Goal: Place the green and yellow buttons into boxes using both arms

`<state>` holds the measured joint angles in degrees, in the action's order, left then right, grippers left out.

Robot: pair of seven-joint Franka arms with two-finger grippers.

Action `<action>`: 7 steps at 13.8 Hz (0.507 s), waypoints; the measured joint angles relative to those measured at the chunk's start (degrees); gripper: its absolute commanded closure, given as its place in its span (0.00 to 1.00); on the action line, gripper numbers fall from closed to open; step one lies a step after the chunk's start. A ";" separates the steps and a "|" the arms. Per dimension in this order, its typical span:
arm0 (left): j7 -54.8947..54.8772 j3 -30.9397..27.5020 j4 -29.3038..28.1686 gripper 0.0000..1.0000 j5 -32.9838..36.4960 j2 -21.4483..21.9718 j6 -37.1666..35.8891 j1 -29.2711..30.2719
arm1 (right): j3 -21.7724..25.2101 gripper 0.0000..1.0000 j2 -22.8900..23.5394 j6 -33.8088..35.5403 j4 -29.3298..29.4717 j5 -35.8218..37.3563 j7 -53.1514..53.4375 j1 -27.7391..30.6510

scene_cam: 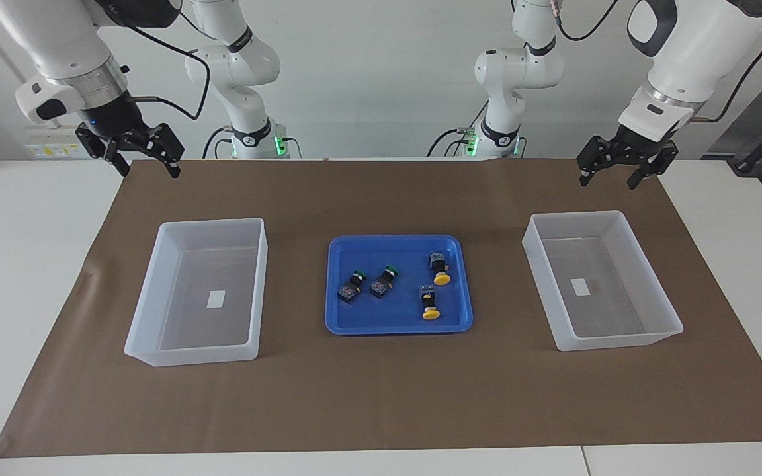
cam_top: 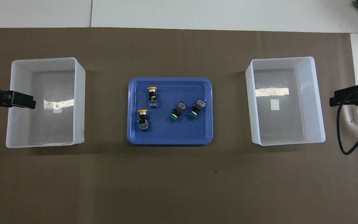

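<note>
Both claws are hanging spread and empty, the left gripper (scene_cam: pixel 607 174) and right gripper (scene_cam: pixel 145 164) over the brown paper mat's (scene_cam: pixel 381 396) left and right ends. Below them, two translucent plastic boxes (scene_cam: pixel 149 317) (scene_cam: pixel 652 291) are flanking a glossy blue tray (scene_cam: pixel 394 324). Four blocky dark switches are lying in it: green buttons (scene_cam: pixel 350 286) (scene_cam: pixel 385 279) toward the right arm's end, yellow buttons (scene_cam: pixel 438 266) (scene_cam: pixel 428 301) toward the left arm's.

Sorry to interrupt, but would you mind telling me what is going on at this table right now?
Two robot arms are set to sort buttons into two boxes, and nothing has been picked up yet. The two green buttons and two yellow buttons all lie in the blue tray between the boxes. Both boxes hold no buttons. The left gripper and the right gripper hang open in the air at their own ends of the table, holding nothing.
</note>
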<state>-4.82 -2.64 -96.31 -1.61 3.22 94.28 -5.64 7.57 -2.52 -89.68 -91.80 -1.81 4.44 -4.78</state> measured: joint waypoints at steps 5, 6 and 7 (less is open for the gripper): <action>0.28 0.87 -0.35 0.00 0.00 0.03 1.21 -0.49 | 0.00 0.00 0.00 0.00 0.00 0.00 0.00 0.00; 0.93 0.91 -1.10 0.00 0.00 0.12 2.79 -1.32 | 0.00 0.00 0.00 0.00 0.00 0.00 0.00 0.00; 2.16 1.02 -2.31 0.00 0.00 0.23 4.81 -2.49 | 0.00 0.00 0.00 0.00 0.00 0.00 0.00 0.00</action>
<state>-2.65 -1.63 -98.62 -1.61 3.45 99.09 -8.13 7.57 -2.52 -89.68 -91.80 -1.81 4.44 -4.78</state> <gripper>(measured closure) 0.000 0.000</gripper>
